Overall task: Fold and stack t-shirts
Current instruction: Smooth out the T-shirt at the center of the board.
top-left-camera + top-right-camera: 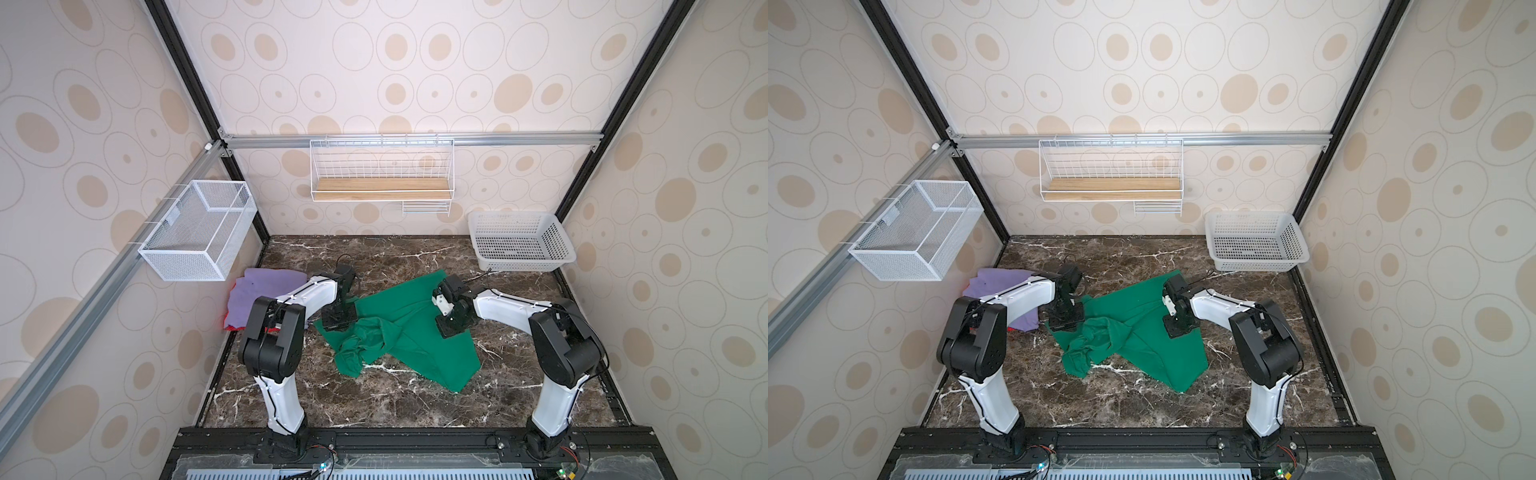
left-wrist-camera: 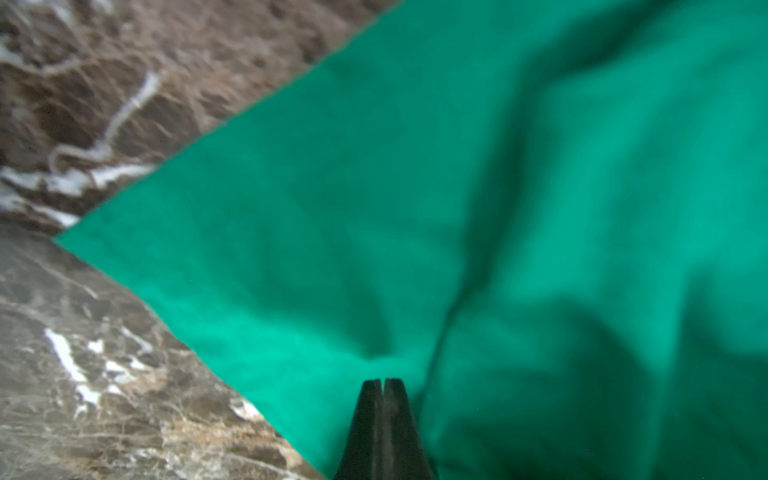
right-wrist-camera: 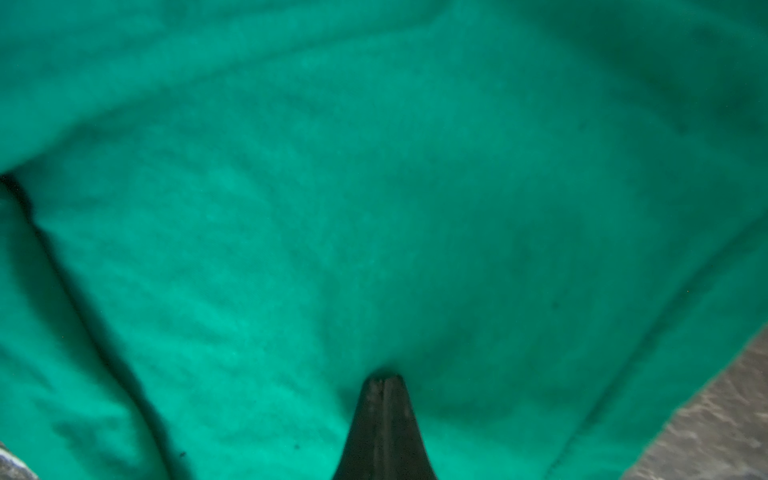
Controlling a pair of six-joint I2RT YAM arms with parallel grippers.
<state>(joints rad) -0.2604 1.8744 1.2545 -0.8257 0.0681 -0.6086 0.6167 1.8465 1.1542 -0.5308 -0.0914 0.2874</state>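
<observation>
1. Nearest on the dark marble-patterned counter (image 1: pixel 374 411), the emerald-green soft cloth t-shirt (image 1: pixel 419 345) lies spread but rumpled, bunched toward the left arm.
2. The left tool (image 2: pixel 382 380) has its jaws together, apparently nipping a pucker of green cloth near a corner. The right tool (image 3: pixel 384 378) is likewise closed on a dimple.
3. The step looks like gripping to flatten before folding, so the next move calls for an even lift and outward pull.
4. Farther off, the lavender-purple cloth t-shirt (image 1: pixel 253 299) covers the red cloth t-shirt (image 1: pixel 227 322), and the white perforated plastic basket (image 1: pixel 557 245) stands at the back.
</observation>
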